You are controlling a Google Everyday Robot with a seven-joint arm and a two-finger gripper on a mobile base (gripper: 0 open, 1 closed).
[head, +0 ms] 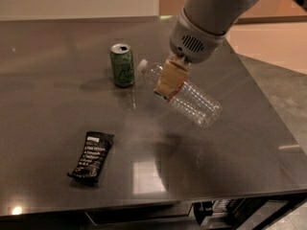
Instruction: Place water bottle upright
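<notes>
The water bottle (192,101) is a clear ribbed plastic bottle with a white cap at its upper-left end. It hangs tilted above the dark table (53,80), cap toward the green can, base down to the right. My gripper (171,83) comes down from the grey arm at the top right and is shut on the bottle near its neck and red-banded label. The beige fingers (169,78) cover part of the label.
A green soda can (122,64) stands upright just left of the bottle's cap. A black snack bar wrapper (92,156) lies flat at the front left. The table's right edge runs diagonally beside a lighter floor.
</notes>
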